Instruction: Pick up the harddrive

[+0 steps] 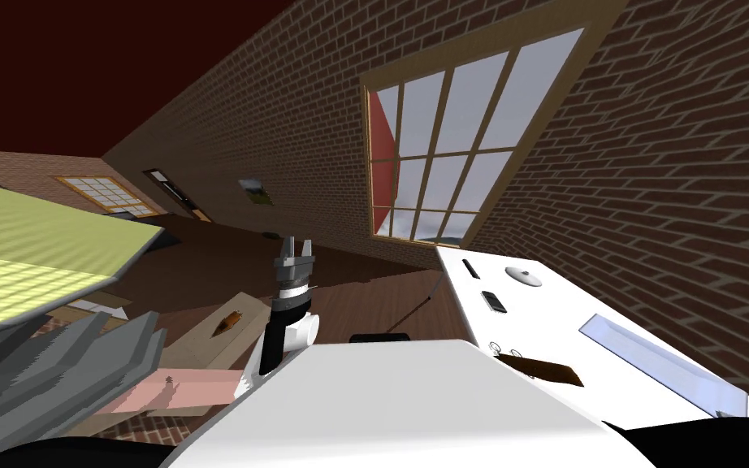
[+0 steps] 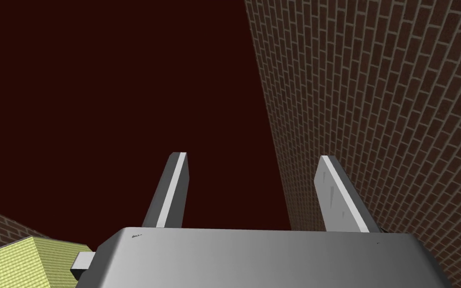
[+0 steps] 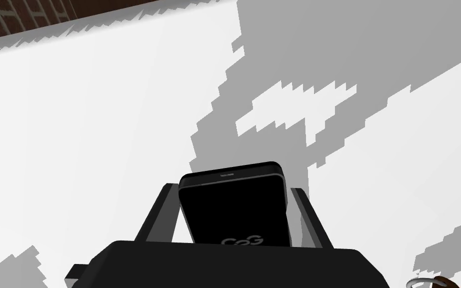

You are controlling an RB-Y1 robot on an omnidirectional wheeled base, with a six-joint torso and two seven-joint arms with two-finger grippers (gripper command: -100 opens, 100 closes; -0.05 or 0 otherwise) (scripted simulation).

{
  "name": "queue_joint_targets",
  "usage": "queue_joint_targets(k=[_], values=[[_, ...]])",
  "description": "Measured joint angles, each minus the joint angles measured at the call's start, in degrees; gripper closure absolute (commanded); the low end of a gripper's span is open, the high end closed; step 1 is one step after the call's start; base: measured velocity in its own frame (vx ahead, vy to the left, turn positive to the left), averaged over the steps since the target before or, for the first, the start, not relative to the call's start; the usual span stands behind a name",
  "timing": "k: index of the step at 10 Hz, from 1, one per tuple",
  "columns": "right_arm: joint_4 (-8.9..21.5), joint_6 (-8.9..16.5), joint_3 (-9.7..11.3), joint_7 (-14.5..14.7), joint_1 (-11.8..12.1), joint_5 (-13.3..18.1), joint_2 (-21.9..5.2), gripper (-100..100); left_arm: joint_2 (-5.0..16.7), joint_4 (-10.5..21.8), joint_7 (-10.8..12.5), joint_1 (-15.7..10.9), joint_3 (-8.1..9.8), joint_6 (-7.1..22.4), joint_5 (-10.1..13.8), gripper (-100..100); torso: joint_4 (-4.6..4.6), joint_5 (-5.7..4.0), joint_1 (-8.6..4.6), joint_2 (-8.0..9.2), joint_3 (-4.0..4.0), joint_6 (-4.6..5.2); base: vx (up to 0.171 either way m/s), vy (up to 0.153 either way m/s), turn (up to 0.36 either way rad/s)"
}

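Note:
In the right wrist view a black, flat harddrive with rounded corners and a pale logo stands between my right gripper's two fingers. The fingers press its two sides, so the gripper is shut on it. Behind it lies the white table top, with grey shadows across it. My left gripper is held up in the air left of the table. Its fingers stand open with nothing between them.
The white table runs along the brick wall on my right. It bears a white round object, two small black items, a brown object with rings and a pale blue sheet. Low wooden furniture stands to the left.

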Motion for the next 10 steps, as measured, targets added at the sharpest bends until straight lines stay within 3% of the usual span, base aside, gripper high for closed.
queue_joint_targets(k=[1, 2, 3, 6, 10], values=[[0.0, 0.0, 0.0, -0.02, 0.01, 0.0, 0.01, 100, 0.0, 0.0, 0.0, 0.0, 0.0, 0.0, 0.0, 0, 0.0, 0.0, -0.01, -0.02, -0.01, -0.01, 0.0, 0.0, 0.0], [0.0, 0.0, 0.0, -0.03, 0.01, -0.01, 0.01, 0, 0.0, 0.0, 0.0, 0.0, 0.0, 0.0, 0.0, 0, 0.0, 0.0, -0.01, -0.03, -0.01, -0.02, 0.0, 0.0, 0.0], [0.0, 0.01, 0.01, -0.03, 0.01, -0.01, 0.01, 100, 0.0, 0.0, 0.0, 0.0, 0.0, 0.0, 0.0, 0, 0.0, 0.0, -0.01, -0.03, -0.02, -0.02, 0.114, -0.049, -0.367], [-1.75, 0.42, -1.3, 3.32, 1.14, 1.09, -1.1, 100, 0.01, -0.01, 0.0, 0.03, 0.01, -0.01, 0.0, 0, -0.16, -0.07, -0.33, -0.78, -0.45, -0.02, 0.227, -0.083, -0.328], [-4.96, 1.31, -3.74, 8.8, 2.77, 2.55, -3.16, 100, 0.01, -0.01, 0.0, 0.03, 0.02, -0.01, 0.0, 0, -0.16, -0.02, -0.17, -0.64, -0.38, 0.07, 0.21, -0.03, -0.353]])
